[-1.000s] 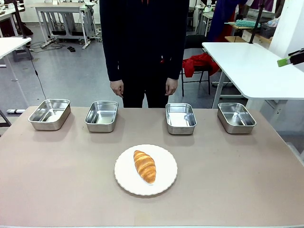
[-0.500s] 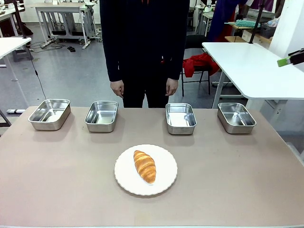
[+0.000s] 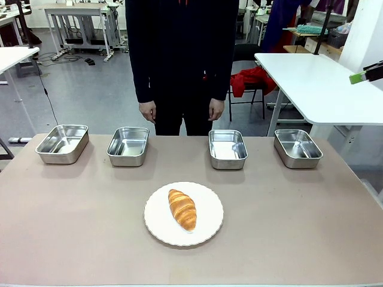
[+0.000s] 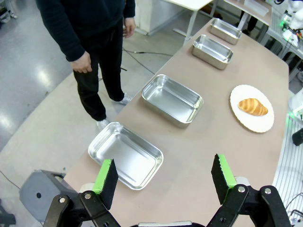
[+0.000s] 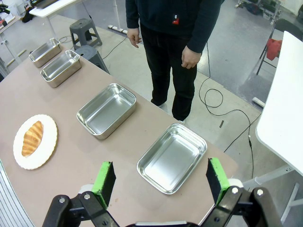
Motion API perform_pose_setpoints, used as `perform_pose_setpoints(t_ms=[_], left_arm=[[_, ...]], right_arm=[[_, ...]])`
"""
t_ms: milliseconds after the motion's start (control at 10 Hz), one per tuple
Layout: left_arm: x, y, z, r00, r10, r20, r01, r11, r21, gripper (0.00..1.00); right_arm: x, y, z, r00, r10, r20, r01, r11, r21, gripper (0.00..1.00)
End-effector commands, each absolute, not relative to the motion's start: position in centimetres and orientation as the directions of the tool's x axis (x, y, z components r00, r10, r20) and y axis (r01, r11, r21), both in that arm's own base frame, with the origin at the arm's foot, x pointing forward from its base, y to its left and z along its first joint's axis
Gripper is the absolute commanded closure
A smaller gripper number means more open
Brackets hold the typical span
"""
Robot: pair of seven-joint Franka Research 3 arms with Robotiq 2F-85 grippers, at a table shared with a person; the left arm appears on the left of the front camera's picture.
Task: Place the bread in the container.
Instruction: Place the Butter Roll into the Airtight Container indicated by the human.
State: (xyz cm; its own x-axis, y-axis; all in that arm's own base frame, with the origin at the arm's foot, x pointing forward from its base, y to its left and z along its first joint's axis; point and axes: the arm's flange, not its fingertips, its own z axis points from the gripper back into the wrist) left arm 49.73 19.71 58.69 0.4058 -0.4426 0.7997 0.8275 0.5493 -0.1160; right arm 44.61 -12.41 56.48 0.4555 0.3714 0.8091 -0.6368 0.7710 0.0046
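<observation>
- Fingers [image 4: 105, 182] of the left gripper [image 4: 164, 177] and the right gripper [image 5: 161, 180] stood wide apart, holding nothing.
- Four alike trays [image 3: 228, 148] lined the far edge; which one was meant I could not tell, so a wrong drop was the main risk.
- Bread [image 3: 182, 209] lay on the white plate [image 3: 209, 200], well short of the trays; its glossy, tapered crust could have slipped or crushed.
- Nudged, that plate could have skidded.

Bright, even overhead light — soft shadows under the trays [image 3: 127, 145], glare on steel; wrist views bend at edges.
</observation>
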Motion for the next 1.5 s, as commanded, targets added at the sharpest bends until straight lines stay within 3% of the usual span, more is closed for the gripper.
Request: perform_pose_setpoints(t_ms=[0,1400], left_arm=[[49.65,19.64,58.94,0.401,-0.44,0.803,0.828,0.549,-0.112,0.0],[49.65,19.64,58.94,0.401,-0.44,0.803,0.828,0.549,-0.112,0.0]], right_arm=[[44.61,-12.34,56.7,0.443,0.364,0.819,-0.639,0.769,0.004,0.0],[44.61,-12.34,56.7,0.443,0.364,0.819,-0.639,0.769,0.004,0.0]])
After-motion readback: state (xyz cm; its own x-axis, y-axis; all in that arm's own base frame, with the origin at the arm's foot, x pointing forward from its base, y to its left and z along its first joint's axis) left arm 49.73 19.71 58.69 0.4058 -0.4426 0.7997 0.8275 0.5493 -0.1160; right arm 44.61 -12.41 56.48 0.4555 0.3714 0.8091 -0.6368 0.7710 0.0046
